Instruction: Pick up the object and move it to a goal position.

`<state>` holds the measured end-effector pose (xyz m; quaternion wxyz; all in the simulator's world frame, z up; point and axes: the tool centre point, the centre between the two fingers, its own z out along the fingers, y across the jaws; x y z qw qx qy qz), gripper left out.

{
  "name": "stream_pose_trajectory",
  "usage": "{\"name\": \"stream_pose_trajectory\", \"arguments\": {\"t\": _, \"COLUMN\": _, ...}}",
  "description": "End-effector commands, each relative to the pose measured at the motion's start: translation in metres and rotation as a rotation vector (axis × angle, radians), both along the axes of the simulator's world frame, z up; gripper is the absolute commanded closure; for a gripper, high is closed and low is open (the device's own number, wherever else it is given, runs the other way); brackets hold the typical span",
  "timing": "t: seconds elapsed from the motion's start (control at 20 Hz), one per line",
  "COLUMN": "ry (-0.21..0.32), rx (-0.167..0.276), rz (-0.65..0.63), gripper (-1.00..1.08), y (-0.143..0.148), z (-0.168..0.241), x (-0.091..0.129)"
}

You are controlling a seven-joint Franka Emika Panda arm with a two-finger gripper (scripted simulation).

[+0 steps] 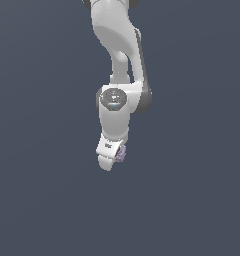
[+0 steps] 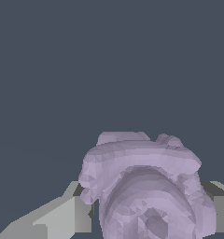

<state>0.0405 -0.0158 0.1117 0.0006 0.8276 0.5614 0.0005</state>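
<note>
The object (image 1: 121, 154) is a tiny pale lilac piece that peeks out beside the white hand of the arm in the exterior view. In the wrist view the object (image 2: 142, 186) fills the lower middle, lumpy, with a rounded ring shape facing the camera. My gripper (image 1: 115, 161) points down and hides most of the piece in the exterior view. Grey fingers (image 2: 62, 217) sit on both sides of the piece, not pressed against it. The gripper is open around the object.
A plain dark blue-grey surface (image 1: 42, 200) fills the rest of both views. The white arm (image 1: 114, 45) comes down from the top of the exterior view. No goal marker shows.
</note>
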Motion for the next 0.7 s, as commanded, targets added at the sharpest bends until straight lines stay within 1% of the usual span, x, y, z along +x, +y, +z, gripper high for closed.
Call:
{"name": "stream_pose_trajectory", "arguments": {"t": 0.0, "ry": 0.000, "rx": 0.001, "rz": 0.001, "gripper": 1.08, "y": 0.014, "z": 0.021, "x": 0.007}}
{"name": "stream_pose_trajectory", "arguments": {"t": 0.45, "ry": 0.000, "rx": 0.001, "rz": 0.001, "gripper": 1.08, "y": 0.066, "z": 0.099, "x": 0.036}}
{"name": "stream_pose_trajectory", "arguments": {"t": 0.65, "ry": 0.001, "rx": 0.001, "rz": 0.000, "gripper": 1.08, "y": 0.084, "z": 0.126, "x": 0.048}}
